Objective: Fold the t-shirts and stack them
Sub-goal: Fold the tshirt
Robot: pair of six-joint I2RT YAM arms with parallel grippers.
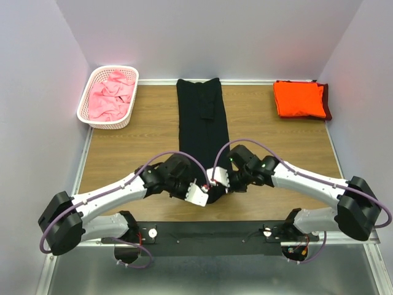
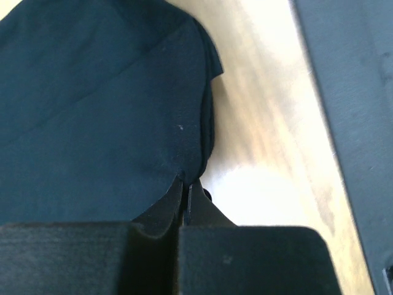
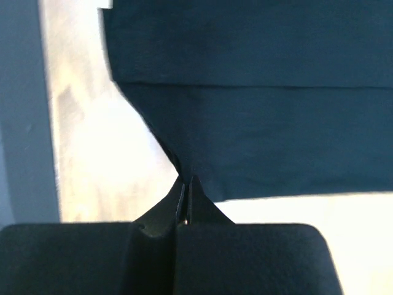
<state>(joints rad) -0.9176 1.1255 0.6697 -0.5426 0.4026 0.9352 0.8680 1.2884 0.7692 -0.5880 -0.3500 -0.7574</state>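
The black t-shirt (image 1: pixel 201 120) lies as a long narrow strip down the middle of the table, from the back edge to the grippers. My left gripper (image 1: pixel 206 192) is shut on its near left corner (image 2: pixel 184 175). My right gripper (image 1: pixel 218 182) is shut on its near right corner (image 3: pixel 187 172). Both grippers sit close together at the shirt's near end. The bright orange t-shirt (image 1: pixel 299 98) lies folded on the dark maroon t-shirt (image 1: pixel 326 101) at the back right. Pink t-shirts (image 1: pixel 110 95) are heaped in the basket.
The white lattice basket (image 1: pixel 86 98) stands at the back left corner. The wooden table (image 1: pixel 276 147) has walls on three sides. A dark metal rail (image 1: pixel 215 233) runs along the near edge by the arm bases.
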